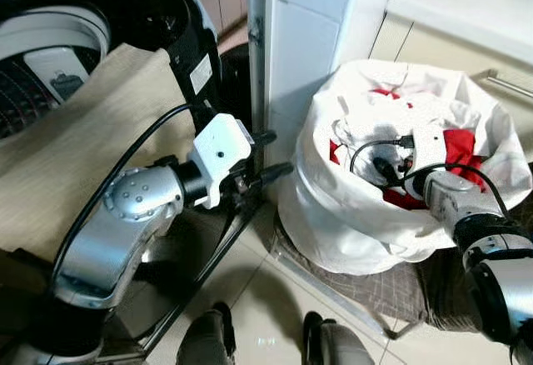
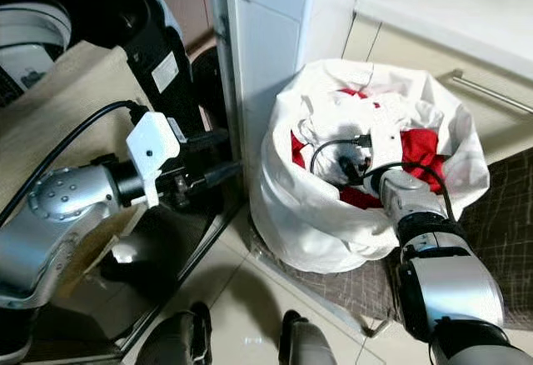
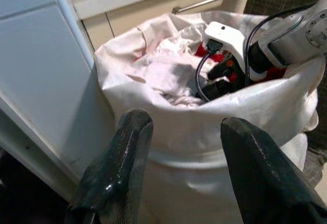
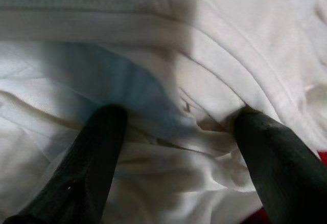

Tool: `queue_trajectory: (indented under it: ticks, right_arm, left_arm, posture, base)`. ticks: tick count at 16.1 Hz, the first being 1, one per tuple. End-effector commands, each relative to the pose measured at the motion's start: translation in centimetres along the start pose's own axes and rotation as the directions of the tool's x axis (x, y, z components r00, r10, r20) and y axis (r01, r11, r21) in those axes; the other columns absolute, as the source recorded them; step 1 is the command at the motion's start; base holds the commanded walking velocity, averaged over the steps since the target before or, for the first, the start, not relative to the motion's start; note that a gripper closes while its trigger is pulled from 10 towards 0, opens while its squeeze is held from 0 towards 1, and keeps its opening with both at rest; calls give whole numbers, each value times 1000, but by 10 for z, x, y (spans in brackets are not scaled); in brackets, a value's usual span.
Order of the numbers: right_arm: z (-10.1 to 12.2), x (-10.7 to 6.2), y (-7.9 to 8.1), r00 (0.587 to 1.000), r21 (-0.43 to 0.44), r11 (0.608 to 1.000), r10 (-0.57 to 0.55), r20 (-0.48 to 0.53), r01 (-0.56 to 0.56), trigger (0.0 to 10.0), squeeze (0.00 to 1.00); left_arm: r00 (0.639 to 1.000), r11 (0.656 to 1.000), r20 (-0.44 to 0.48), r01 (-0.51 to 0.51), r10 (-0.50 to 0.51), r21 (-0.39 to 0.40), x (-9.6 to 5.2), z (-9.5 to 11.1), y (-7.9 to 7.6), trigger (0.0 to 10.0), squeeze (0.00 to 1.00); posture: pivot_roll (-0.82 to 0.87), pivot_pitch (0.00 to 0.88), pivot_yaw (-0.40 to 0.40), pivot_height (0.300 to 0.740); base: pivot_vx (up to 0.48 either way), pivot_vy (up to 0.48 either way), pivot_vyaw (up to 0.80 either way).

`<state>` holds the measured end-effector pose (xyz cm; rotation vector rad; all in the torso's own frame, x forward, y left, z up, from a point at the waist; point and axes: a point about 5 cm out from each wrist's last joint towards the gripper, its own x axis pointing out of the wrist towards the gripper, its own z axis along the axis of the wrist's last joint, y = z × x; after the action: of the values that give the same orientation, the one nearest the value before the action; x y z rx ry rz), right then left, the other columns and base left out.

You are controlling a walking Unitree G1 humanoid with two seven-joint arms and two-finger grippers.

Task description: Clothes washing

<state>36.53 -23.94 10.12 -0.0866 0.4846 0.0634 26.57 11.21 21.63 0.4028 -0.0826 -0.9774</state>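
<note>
Home laundry corner. Top-loading washing machine [image 1: 58,57] on the left, white bag [image 1: 333,223] stuffed with white and red clothes [image 1: 454,152], tiled floor [image 1: 266,298], cabinet drawer with metal handle [image 1: 504,82].

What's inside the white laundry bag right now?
White laundry bag holds crumpled white clothes and a red garment. The right gripper is down among them, fingers apart on white cloth. Anything deeper is covered.
</note>
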Motion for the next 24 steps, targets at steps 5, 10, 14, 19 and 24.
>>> queue_trajectory:
  ticks: [5,10,14,19,24]
  right_arm:
    - [-17,2,13,997,26,997,69,-20,-68,0,0]
    - [-16,3,16,998,55,996,70,-7,-70,0,0]
    - [-12,3,15,998,63,996,67,5,-68,0,0]
    - [-10,3,12,998,73,995,60,17,-61,0,0]
    - [1,2,7,997,110,993,35,73,-43,0,0]
  left_arm:
    - [1000,1000,-24,-12,13,21,-6,7,-4,10000,0]
    - [1000,1000,-17,-2,2,-2,-6,9,-5,10000,0]
    - [999,998,20,32,-31,-56,-7,9,-10,10000,0]
    - [999,994,42,35,-31,-101,-8,7,-11,10000,0]
    - [999,995,47,14,-9,-100,-6,5,-9,10000,0]
  posture:
    - [148,296,21,740]
    - [144,280,18,740]
    - [132,261,17,740]
    - [115,243,18,740]
    - [90,210,20,740]
  base:
    - [0,0,0]
    - [0,0,0]
    - [0,0,0]
    - [0,0,0]
    - [0,0,0]
